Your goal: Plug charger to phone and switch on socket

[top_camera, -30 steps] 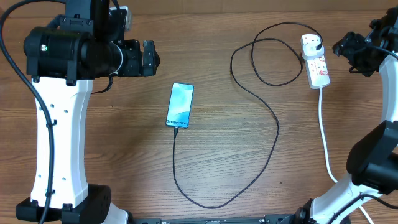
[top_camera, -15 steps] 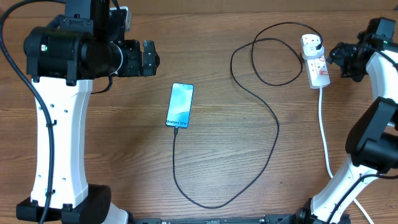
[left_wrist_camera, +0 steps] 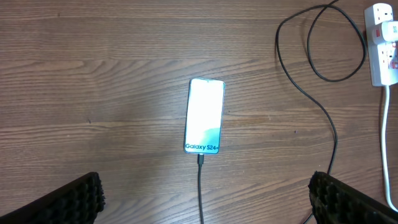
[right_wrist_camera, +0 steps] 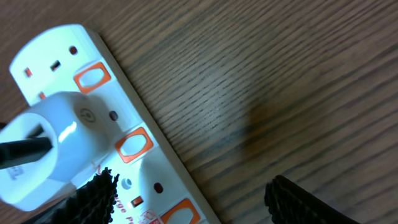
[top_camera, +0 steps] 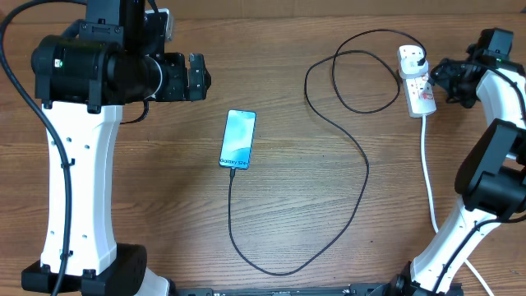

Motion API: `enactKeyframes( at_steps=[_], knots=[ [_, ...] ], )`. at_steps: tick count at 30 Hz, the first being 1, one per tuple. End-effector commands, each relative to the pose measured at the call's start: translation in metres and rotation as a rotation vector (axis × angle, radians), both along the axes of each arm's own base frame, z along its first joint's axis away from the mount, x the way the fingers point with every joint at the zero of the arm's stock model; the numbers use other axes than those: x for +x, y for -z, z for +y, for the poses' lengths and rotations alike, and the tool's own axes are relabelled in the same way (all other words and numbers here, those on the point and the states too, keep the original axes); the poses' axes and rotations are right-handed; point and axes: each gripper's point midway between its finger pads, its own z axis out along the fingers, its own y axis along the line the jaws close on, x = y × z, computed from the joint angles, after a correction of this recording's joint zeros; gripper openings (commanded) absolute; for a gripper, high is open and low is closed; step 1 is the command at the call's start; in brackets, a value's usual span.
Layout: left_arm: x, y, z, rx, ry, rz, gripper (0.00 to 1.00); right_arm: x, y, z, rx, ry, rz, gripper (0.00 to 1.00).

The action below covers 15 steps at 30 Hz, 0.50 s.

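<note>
Charger (left_wrist_camera: 199,183) in phone (left_wrist_camera: 204,115); right gripper (right_wrist_camera: 193,196), jaws wide & empty, socket (right_wrist_camera: 149,171) switch (right_wrist_camera: 132,144) just ahead, apparently unpressed; left gripper (left_wrist_camera: 208,199) wide, empty.

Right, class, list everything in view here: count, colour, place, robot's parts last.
phone: one, black-edged with blue-cyan screen, flat, left of table centre.
charger: one, black cable, from the phone's near end, looping right to the plug.
plug: one, white, seated in the socket's far end.
socket: one, white strip with orange-red switches, far right.
lead: one, thick white, from the socket toward the near edge.
table: one, brown wood, under everything.
left gripper: one, black, open, far side, left of the phone.
right gripper: one, black, open, at the socket.
</note>
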Motion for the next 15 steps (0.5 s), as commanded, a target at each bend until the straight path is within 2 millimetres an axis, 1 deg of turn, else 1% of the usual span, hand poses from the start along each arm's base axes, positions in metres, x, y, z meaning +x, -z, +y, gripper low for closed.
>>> enactKeyframes(
  at_steps=[1,9,15],
  knots=[
    [-0.004,-0.008,0.004,0.011,0.001,-0.029,1.00,0.003,0.005,-0.006,-0.033,-0.025,0.004,0.77],
    [-0.004,-0.008,0.004,0.011,0.001,-0.028,1.00,0.008,0.013,-0.008,-0.038,-0.025,-0.010,0.77],
    [-0.004,-0.008,0.004,0.011,0.001,-0.029,1.00,0.009,0.027,-0.008,-0.032,-0.026,0.004,0.77]
  ],
)
